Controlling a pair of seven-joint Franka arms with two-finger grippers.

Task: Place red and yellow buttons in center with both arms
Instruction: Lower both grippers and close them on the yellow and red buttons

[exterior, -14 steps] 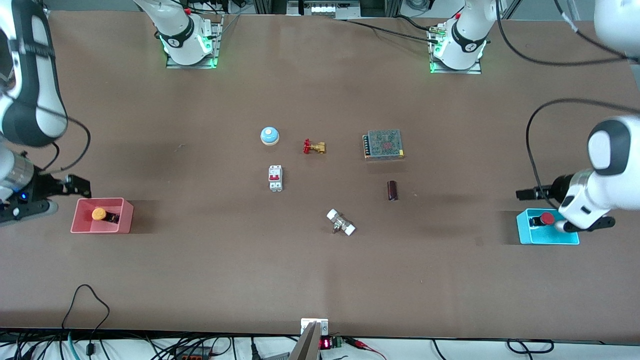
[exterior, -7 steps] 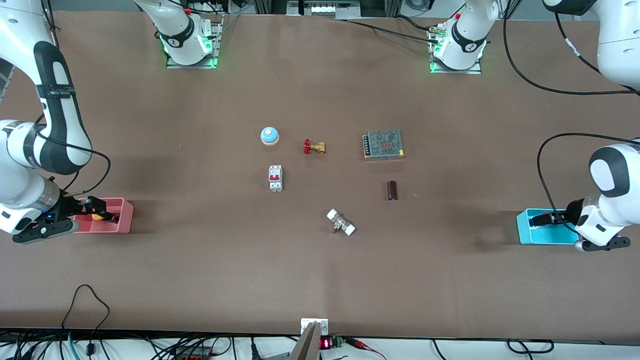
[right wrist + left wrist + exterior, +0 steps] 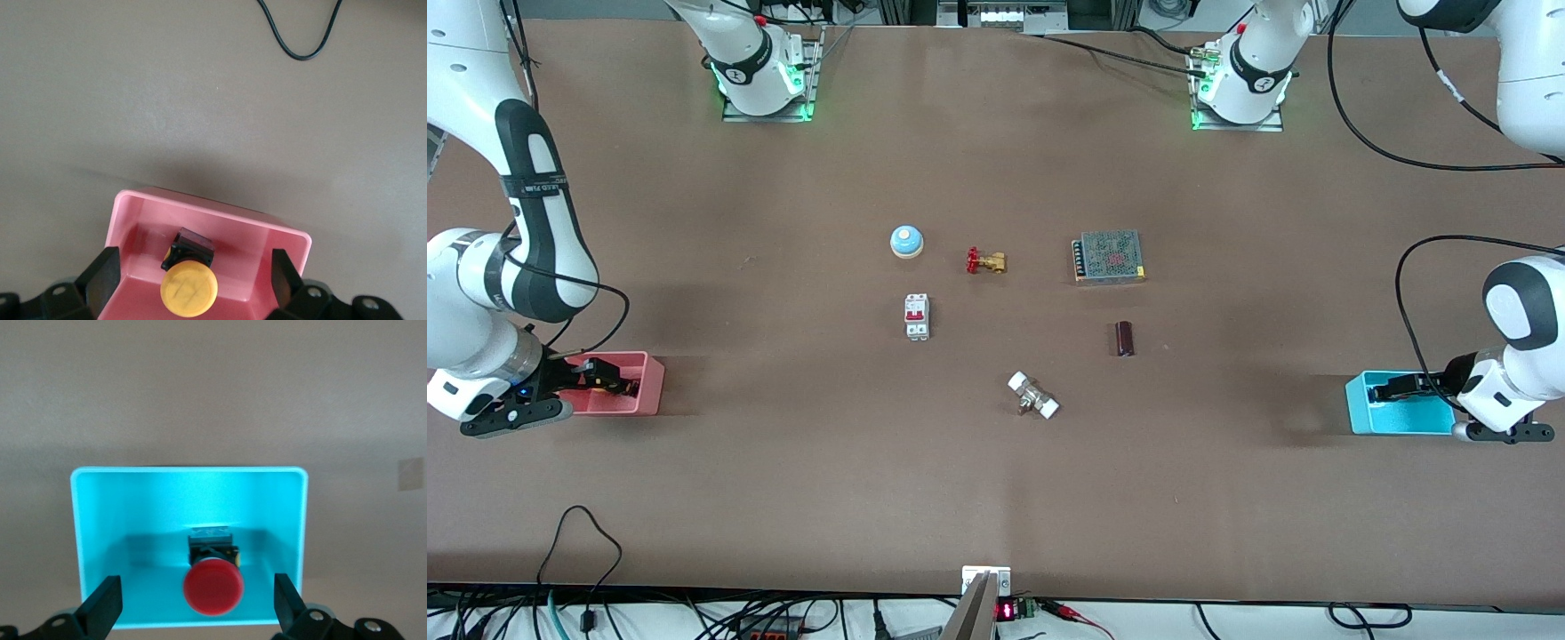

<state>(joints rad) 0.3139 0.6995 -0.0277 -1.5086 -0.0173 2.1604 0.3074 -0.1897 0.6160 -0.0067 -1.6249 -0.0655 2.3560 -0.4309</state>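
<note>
- Red button (image 3: 213, 587) lies on its side in the blue bin (image 3: 87, 540) at the left arm's end of the counter (image 3: 996, 480). Yellow button (image 3: 189, 288) lies likewise in the pink bin (image 3: 220, 217) at the right arm's end. Neither has reached the counter's middle yet.
- Both buttons: small, rigid, probably light. Round cap on a short black body (image 3: 211, 545). The domed cap looks smooth and likely to slip; judged better to pinch the squarer black body, or across the cap's rim where it meets the body.
- Neither looks fragile, though the cap may depress if squeezed along its axis. A sideways pinch avoids that.
- Bin walls stand close beside each button, so the fingers have little room and could nudge the bin.
- Left gripper (image 3: 197, 603): above the blue bin, fingers (image 3: 103, 603) spread apart, one on each side of the red cap, not touching it. In the front view the left gripper (image 3: 1392, 389) hides the button.
- Right gripper (image 3: 190, 280): at the pink bin, fingers (image 3: 101, 275) spread apart, straddling the yellow cap with clearance on both sides.
- Pose: both arms reach out from their bases and fold down low at the counter's ends, wrists angled steeply so each gripper points into its bin.
- Mid-counter already carries a bell (image 3: 906, 241), a brass valve (image 3: 986, 261), a breaker (image 3: 917, 316) and other parts; the drop spots will need choosing among them.
</note>
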